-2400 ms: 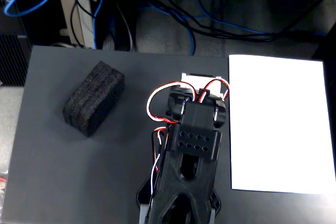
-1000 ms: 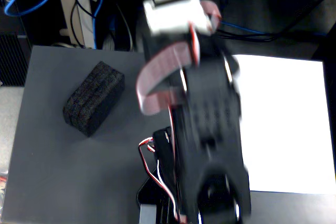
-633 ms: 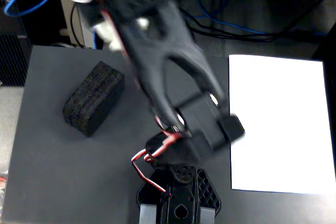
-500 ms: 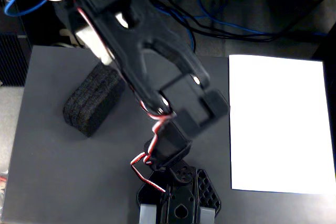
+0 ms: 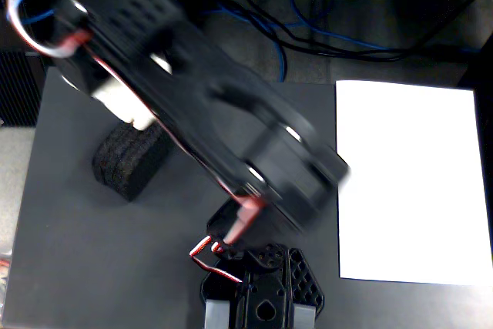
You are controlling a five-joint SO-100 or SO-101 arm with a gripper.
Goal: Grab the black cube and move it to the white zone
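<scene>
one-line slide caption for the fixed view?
Blurred black robot arm reaching over oblong black foam block on dark grey tabletop; white paper sheet lies empty.

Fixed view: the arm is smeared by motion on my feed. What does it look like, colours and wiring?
The arm is glossy black plastic with chunky, rounded segments, blurred here. Thin red wires run along it and loop near the black perforated base. A white and red cable loop arcs at its far end, with a white block underneath. The fingers cannot be made out.
</scene>
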